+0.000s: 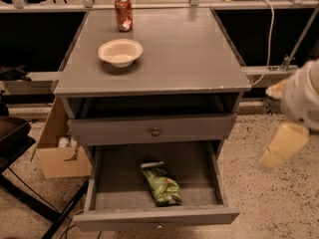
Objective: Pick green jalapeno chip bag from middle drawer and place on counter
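The green jalapeno chip bag (161, 184) lies flat on the floor of the open middle drawer (107, 183), near its centre front, dark end toward the back. The counter (189, 54) is the grey cabinet top above. My gripper (284, 144) hangs at the right edge of the view, blurred, to the right of the cabinet and level with the upper drawer, well clear of the bag. It holds nothing that I can see.
A red soda can (123, 14) stands at the counter's back left and a white paper bowl (120, 52) in front of it. The upper drawer front with a knob (155, 132) is closed. A cardboard box (59, 151) sits on the floor at left.
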Controlling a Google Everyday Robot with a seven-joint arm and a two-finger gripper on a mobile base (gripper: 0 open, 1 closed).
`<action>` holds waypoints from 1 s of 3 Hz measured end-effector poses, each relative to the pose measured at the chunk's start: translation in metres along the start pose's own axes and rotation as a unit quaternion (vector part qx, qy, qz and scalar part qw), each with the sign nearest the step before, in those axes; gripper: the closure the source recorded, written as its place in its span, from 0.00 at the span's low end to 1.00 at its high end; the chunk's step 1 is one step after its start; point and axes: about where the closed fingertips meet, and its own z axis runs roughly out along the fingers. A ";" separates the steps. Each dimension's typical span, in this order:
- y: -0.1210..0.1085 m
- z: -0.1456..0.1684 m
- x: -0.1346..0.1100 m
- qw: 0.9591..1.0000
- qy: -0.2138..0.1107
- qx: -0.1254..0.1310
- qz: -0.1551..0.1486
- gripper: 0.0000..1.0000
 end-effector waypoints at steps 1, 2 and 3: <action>0.051 0.087 0.033 0.997 -0.051 -0.033 0.048 0.00; 0.084 0.162 0.054 0.993 -0.076 -0.056 0.073 0.00; 0.072 0.169 0.054 0.993 -0.084 -0.029 0.078 0.00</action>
